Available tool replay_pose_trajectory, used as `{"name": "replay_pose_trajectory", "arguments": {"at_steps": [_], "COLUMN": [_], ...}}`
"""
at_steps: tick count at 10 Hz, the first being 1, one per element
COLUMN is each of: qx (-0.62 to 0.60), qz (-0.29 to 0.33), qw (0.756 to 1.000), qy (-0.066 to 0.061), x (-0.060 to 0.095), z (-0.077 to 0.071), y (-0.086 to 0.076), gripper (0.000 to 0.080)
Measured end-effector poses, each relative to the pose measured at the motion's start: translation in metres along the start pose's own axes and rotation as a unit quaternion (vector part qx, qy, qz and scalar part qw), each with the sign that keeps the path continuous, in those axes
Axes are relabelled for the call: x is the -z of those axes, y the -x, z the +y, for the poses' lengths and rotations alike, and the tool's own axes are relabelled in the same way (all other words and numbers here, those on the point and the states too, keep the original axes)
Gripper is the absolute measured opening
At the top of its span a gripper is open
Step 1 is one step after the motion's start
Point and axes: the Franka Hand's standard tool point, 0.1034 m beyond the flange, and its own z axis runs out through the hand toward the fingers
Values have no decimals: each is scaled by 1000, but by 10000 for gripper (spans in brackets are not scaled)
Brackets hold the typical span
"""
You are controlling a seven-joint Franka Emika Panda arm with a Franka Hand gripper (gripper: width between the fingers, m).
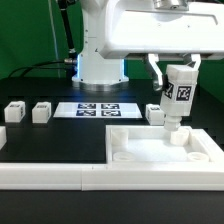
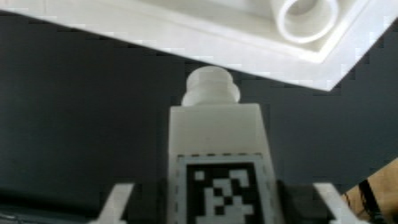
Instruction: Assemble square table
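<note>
Square table slab (image 1: 165, 148) is lying flat on the black table (image 1: 60, 135) at the exterior view's right, with its raised rim facing up and a corner hole (image 2: 311, 14) showing in the wrist view. The gripper (image 1: 178, 92) is hanging over the slab's far edge. Its fingers (image 2: 121, 205) are clamping a white leg (image 1: 180, 97) between them, one on each side, held apart by the leg's width. The held leg is standing upright, its marker tag (image 2: 222, 188) facing the exterior camera and its rounded stub end (image 2: 210, 82) pointing down. That end is hovering close to the slab's rim, short of the corner hole; whether it is touching the slab I cannot tell.

A loose leg (image 1: 155, 113) is sitting on the table just beside the slab's far edge. A second loose leg (image 1: 41, 111) and a third loose leg (image 1: 14, 110) are resting near each other at the exterior view's left. The marker board (image 1: 98, 109) is lying between them and the first loose leg. The L-shaped rail (image 1: 55, 172) is running along the front, next to the slab's near edge. The robot's white base (image 1: 100, 65) is standing behind the marker board.
</note>
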Motion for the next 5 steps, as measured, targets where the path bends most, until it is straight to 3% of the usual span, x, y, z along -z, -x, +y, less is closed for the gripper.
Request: {"name": "replay_pose_trajectory", "arguments": {"at_steps": [2, 4, 5], "qx": [1, 1, 5], "qz": [0, -3, 0], "qw": [1000, 1000, 1000], "qy": [-1, -12, -14], "x": [0, -3, -7], "z": [-1, -21, -21], "y": [1, 6, 8], "gripper": [290, 290, 290]}}
